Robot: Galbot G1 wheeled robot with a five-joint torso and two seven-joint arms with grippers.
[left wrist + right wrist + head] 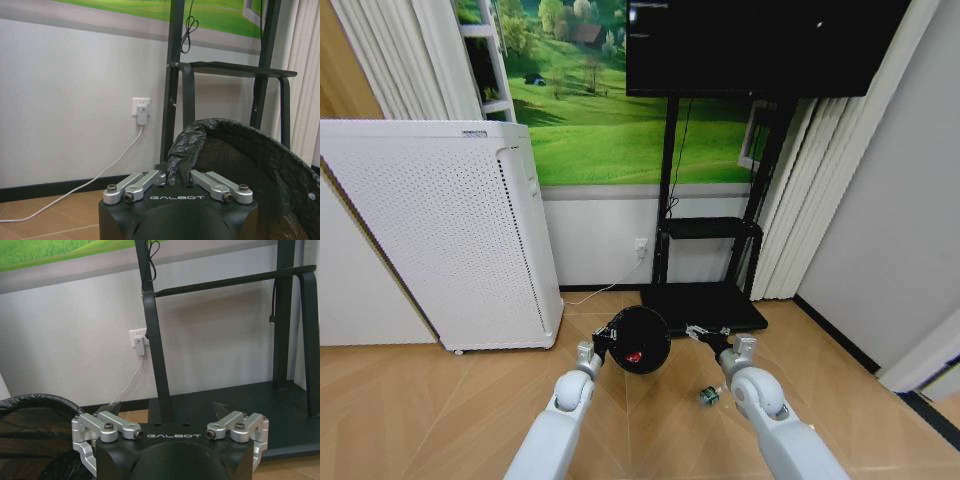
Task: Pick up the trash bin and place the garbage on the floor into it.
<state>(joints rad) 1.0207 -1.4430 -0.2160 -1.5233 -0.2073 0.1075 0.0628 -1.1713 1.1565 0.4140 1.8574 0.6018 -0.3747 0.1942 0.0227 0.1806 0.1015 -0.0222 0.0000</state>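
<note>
The trash bin [642,335], a small round black mesh basket with a black liner, hangs a little above the wooden floor in the head view. My left gripper [604,339] is shut on its rim, and in the left wrist view the gripper [179,175] pinches the bunched liner beside the mesh wall [250,170]. A red piece of garbage [634,357] lies inside the bin. A greenish bottle [708,396] lies on the floor just under my right arm. My right gripper [701,333] is open and holds nothing, close to the bin's right side. Its wrist view shows the spread gripper [167,412] and the bin [30,435].
A tall white perforated appliance [450,240] stands to the left against the wall. The black TV stand's base [705,305] lies right behind the bin, with a screen above it. A wall socket with a white cable [142,114] is behind. The right wall closes in.
</note>
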